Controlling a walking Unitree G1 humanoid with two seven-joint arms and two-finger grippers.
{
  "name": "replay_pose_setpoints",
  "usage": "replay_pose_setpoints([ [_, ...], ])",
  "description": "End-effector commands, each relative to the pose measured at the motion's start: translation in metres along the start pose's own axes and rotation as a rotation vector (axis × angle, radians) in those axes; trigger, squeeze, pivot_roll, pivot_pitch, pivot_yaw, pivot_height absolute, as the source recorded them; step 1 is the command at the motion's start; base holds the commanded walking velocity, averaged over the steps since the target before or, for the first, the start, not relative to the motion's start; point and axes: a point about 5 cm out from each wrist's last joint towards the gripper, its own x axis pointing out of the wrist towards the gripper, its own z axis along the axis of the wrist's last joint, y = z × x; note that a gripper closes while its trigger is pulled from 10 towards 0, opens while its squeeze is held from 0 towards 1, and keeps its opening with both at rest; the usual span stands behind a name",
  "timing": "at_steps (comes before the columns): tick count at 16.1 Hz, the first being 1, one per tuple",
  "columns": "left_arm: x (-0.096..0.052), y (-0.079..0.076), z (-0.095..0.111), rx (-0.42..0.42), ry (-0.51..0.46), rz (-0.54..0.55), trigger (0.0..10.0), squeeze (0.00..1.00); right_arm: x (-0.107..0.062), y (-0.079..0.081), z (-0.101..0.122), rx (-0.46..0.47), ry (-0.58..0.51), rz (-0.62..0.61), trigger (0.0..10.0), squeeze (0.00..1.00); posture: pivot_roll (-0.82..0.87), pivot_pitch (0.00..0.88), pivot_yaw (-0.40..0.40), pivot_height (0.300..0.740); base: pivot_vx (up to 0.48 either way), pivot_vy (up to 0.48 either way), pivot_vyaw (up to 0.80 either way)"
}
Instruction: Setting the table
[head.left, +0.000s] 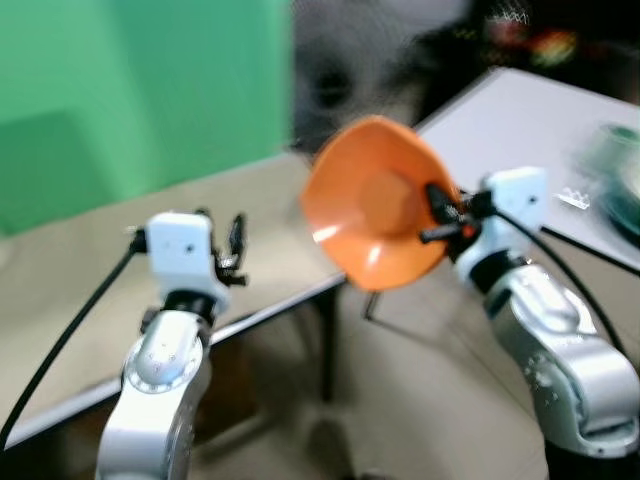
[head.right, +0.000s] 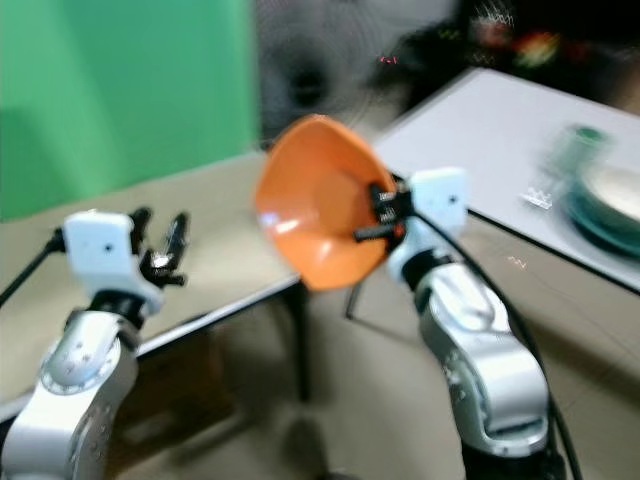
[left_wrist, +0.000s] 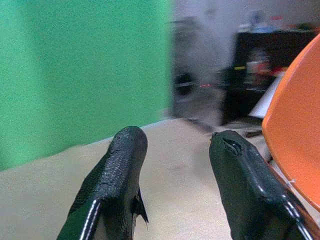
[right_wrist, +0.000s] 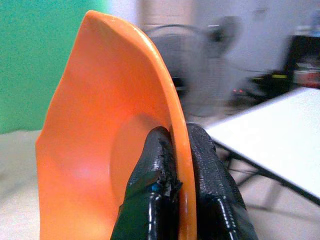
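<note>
An orange bowl (head.left: 375, 200) hangs in the air on its side, its hollow facing me, between two tables. My right gripper (head.left: 445, 215) is shut on its rim; in the right wrist view one finger lies inside the orange bowl (right_wrist: 100, 140) and the other outside. My left gripper (head.left: 228, 250) is open and holds nothing, raised over the beige table (head.left: 80, 270). In the left wrist view its fingertips (left_wrist: 125, 150) stand apart, with the bowl's edge (left_wrist: 295, 130) beside them.
A white table (head.left: 530, 120) at the right carries stacked green and white dishes (head.right: 605, 200) and a small clear item (head.left: 575, 197). A green wall (head.left: 130, 90) stands behind the beige table. A fan (right_wrist: 200, 60) and dark shelves (left_wrist: 270, 65) are at the back.
</note>
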Motion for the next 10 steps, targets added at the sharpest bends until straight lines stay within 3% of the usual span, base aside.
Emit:
replay_pose_setpoints([
  [1,0.0023,0.0012,-0.0017,0.001,0.010,0.004,10.0,0.00,-0.0037,-0.0015,0.0080,-0.006,-0.046,-0.015,10.0,0.00,-0.10,0.000,0.010,0.740,0.000,-0.262,-0.80],
  [4,0.0047,-0.0011,-0.0026,0.001,0.010,-0.004,10.0,0.00,-0.0056,-0.0052,0.0047,-0.009,-0.035,-0.044,10.0,0.00,-0.11,0.000,0.012,0.740,0.000,-0.272,-0.80],
  [10,0.0055,0.0007,-0.0028,0.013,0.010,-0.017,10.0,0.00,-0.0073,-0.0063,0.0011,-0.011,-0.024,-0.059,10.0,0.00,-0.10,0.000,0.012,0.740,0.000,-0.276,0.00],
])
